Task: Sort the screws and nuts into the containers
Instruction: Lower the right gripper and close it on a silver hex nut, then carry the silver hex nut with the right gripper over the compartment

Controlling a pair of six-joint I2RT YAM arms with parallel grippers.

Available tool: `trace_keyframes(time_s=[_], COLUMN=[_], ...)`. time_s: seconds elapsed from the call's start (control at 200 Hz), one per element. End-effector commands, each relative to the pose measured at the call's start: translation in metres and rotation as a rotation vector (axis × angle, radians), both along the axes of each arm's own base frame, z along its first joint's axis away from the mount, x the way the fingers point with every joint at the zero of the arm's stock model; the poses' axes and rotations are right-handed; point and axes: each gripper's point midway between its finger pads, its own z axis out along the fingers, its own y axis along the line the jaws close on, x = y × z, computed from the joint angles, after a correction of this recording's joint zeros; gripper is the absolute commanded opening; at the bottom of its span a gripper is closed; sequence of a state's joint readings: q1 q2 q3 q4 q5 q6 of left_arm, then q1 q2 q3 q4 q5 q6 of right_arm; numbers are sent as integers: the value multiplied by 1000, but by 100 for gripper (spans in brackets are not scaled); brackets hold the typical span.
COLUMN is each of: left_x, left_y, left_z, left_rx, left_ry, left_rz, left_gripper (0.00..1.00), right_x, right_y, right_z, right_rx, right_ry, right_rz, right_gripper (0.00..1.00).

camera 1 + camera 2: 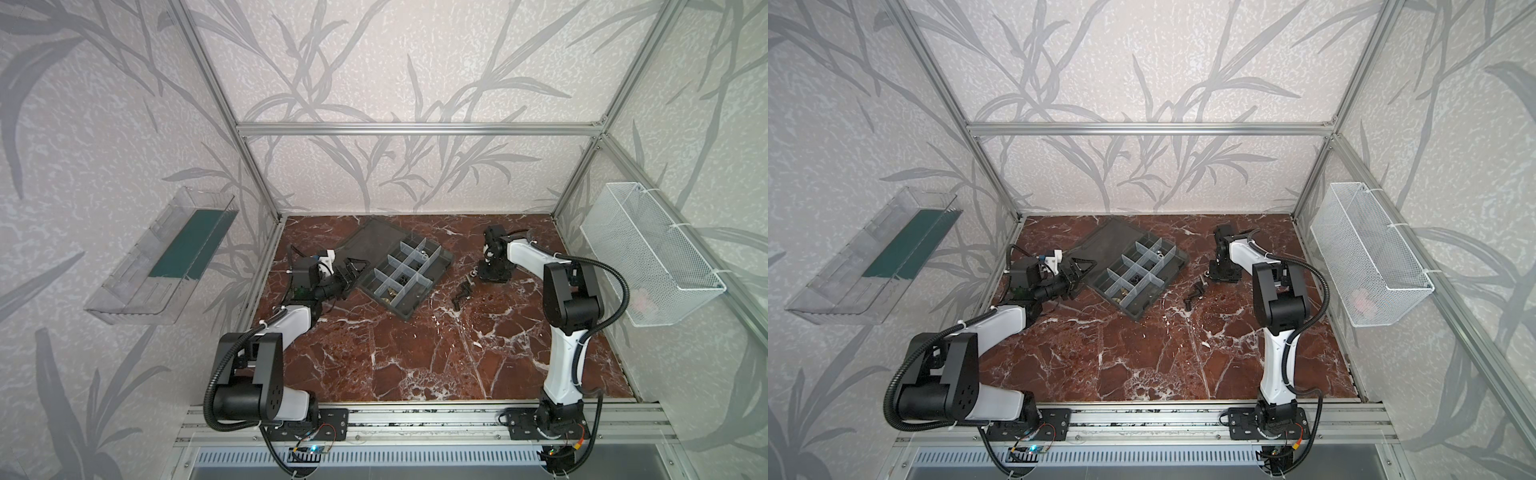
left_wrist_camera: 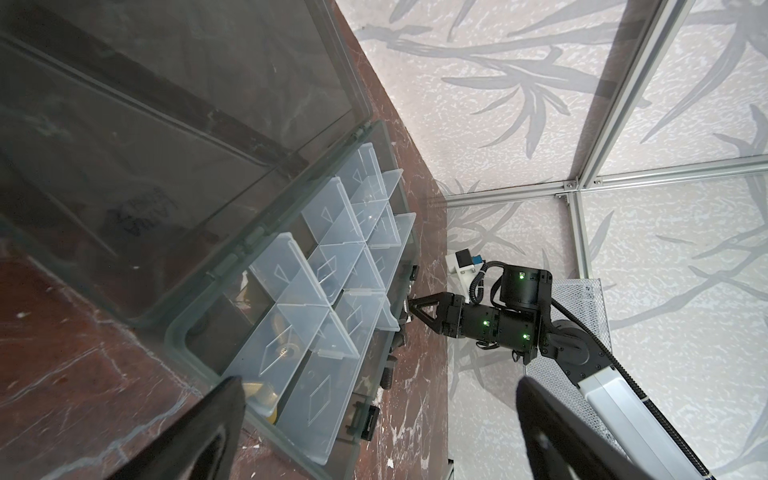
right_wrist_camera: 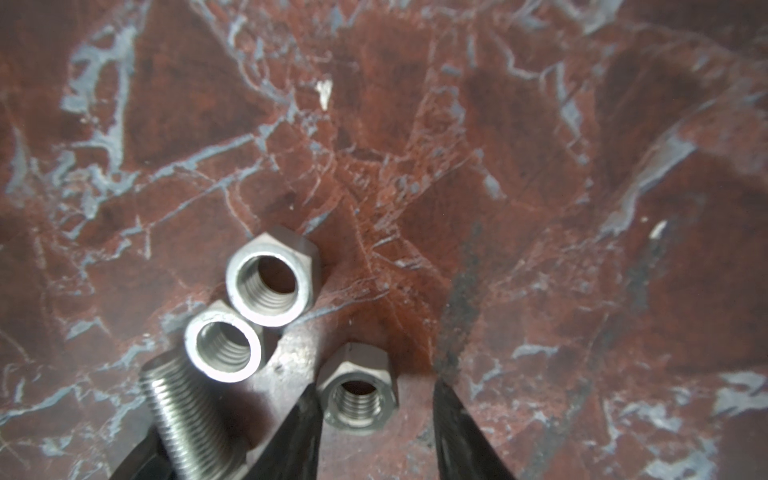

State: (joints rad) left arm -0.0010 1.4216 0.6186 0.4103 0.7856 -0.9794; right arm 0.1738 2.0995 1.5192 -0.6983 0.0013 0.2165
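The right fingers [image 3: 299, 432] are apart and sit either side of one small silver hex nut [image 3: 359, 390] lying flat on the red-brown marble tabletop [image 3: 415, 166]. One finger is right up against the nut and the other has a sliver of gap, so it's not clamped. Two more silver hex nuts [image 3: 270, 280] lie just beside it and seem to touch each other. The threaded shaft of a silver metal screw [image 3: 187, 419] pokes in next to them. From above, the right arm [image 1: 557, 291] reaches forward off its base with the wrist folded so the fingers point straight down at the tabletop. A little clump of dark screws [image 1: 461, 291] lies near there, between those fingers and the box.

The left fingers [image 2: 199, 440] are spread wide with nothing gripped. The left arm [image 1: 291, 320] is tucked low with a bent elbow. Its fingers point sideways, just beside the left edge of the shallow dark grey plastic organizer box [image 1: 405, 316].

The box is open, with its flat lid [image 1: 365, 241] laid back toward the wall. Translucent whitish dividers [image 1: 409, 266] cut it into small square cells. A cell near the front corner has brass-coloured pieces [image 1: 388, 293] in it. The one behind has a few small dark bits [image 1: 402, 279], too tiny to tell what they are. A cell toward the back holds something shiny silver [image 1: 423, 253].
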Motion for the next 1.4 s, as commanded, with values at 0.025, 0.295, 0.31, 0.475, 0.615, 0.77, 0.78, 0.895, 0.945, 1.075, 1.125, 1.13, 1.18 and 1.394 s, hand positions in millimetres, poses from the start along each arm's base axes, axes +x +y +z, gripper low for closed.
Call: trace_keyframes(time_s=[0.025, 0.295, 0.31, 0.475, 0.615, 0.77, 0.78, 0.895, 0.945, 1.075, 1.125, 1.13, 1.18, 1.394], left_x=[2, -2, -2, -3, -3, -4, -4, -3, -3, -2, -2, -2, -2, -2], left_y=[4, 7, 7, 6, 6, 5, 5, 4, 3, 2, 2, 2, 2, 2], left_z=[13, 9, 9, 9, 9, 9, 9, 10, 11, 12, 12, 11, 12, 12], left_rx=[47, 86, 85, 87, 88, 83, 82, 70, 59, 35, 34, 34, 34, 35], left_ry=[-12, 16, 17, 14, 12, 7, 6, 1, -4, -14, -12, -13, -14, -14], left_rz=[16, 24, 24, 16, 13, 7, 7, 2, 1, 4, 3, 3, 3, 2], left_gripper=[99, 99, 99, 100, 99, 99, 100, 99, 99, 100, 99, 99, 99, 99], right_x=[5, 7, 8, 8, 9, 11, 11, 17, 21, 30, 34, 33, 38, 59], right_y=[4, 5, 5, 6, 7, 7, 7, 16, 22, 42, 52, 53, 61, 109], right_z=[-13, -12, -12, -12, -13, -6, -5, 13, 25, 56, 68, 69, 80, 121], right_rx=[6, 7, 8, 12, 13, 15, 16, 49, 63, 62, 53, 52, 44, 88], right_ry=[13, 9, 7, 9, 11, -12, -18, -77, -107, -177, -202, -203, -229, -341], right_rz=[5, 6, 6, 7, 8, 4, 6, 33, 54, 123, 154, 158, 178, 257], right_gripper=[42, 32, 31, 28, 22, 12, 12, 10, 9, 9, 9, 9, 9, 9])
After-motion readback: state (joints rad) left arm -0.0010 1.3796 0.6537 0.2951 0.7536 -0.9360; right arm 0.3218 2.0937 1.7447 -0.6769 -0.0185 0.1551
